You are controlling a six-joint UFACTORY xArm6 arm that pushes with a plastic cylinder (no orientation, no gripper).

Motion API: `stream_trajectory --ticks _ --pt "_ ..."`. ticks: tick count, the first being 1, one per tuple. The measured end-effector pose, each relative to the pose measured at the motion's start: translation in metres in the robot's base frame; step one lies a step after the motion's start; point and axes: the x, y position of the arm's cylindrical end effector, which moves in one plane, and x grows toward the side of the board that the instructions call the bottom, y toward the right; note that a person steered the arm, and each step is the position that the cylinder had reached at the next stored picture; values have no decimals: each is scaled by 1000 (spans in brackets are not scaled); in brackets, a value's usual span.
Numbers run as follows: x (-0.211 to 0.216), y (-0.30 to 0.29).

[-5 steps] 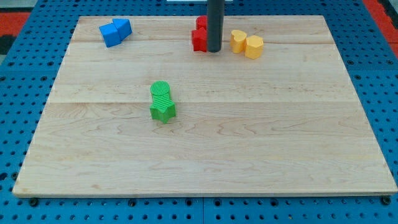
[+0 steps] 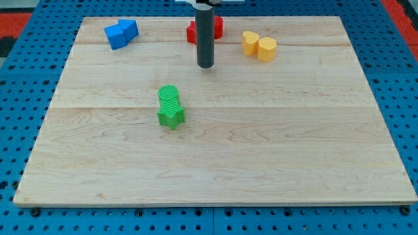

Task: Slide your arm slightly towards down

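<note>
My tip [image 2: 206, 66] rests on the wooden board [image 2: 294, 130], just below the red blocks [image 2: 192, 32] near the view's top centre; the rod hides the middle of the red blocks. Two blue blocks [image 2: 121, 32] sit together at the top left. Two yellow blocks [image 2: 259, 46] sit together to the right of the rod. A green ribbed cylinder [image 2: 169, 95] touches a green star-like block [image 2: 171, 116] left of the board's centre, below and to the left of my tip.
The board lies on a blue pegboard surface [image 2: 26, 130] that surrounds it on all sides. A red strip [image 2: 401, 10] shows at the top right corner.
My tip has moved toward the view's bottom and slightly left, away from the red blocks. The red blocks now show on both sides of the rod and sit a little further left.
</note>
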Motion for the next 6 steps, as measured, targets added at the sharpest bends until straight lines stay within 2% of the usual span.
stream_trajectory --ticks 6 --pt "9 15"
